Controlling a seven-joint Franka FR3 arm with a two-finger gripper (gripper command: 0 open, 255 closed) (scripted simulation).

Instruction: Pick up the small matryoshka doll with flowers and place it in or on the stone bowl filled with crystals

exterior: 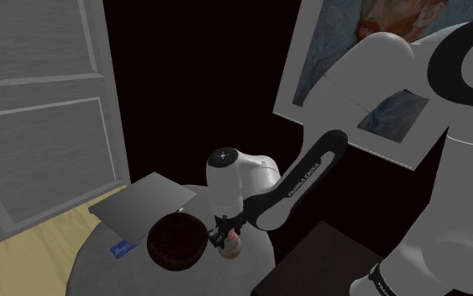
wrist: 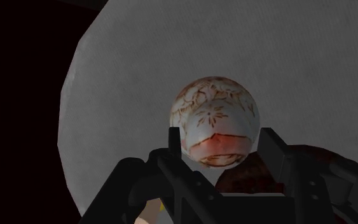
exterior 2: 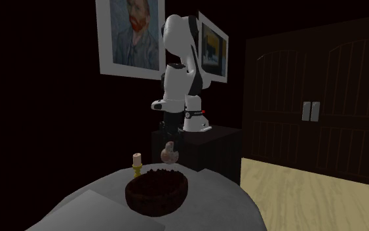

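Note:
The small doll (wrist: 215, 121), pale and rounded with reddish flower markings, sits between my gripper's (wrist: 219, 143) two black fingers, which are shut on it. In the shoulder view the doll (exterior: 231, 245) hangs under the gripper (exterior: 228, 238) just to the right of the dark round bowl (exterior: 176, 240). In the second exterior view the doll (exterior 2: 170, 153) is held above the round table's far edge, behind the dark bowl (exterior 2: 156, 191) with its lumpy dark contents. The gripper (exterior 2: 171, 147) points straight down.
A round grey table (exterior: 91, 265) carries a flat grey slab (exterior: 142, 206), a small blue card (exterior: 123, 247) and a short candle (exterior 2: 137, 164) on a yellow holder. My dark stand (exterior: 327, 261) adjoins the table. A panelled door (exterior: 41, 109) stands left; paintings hang behind.

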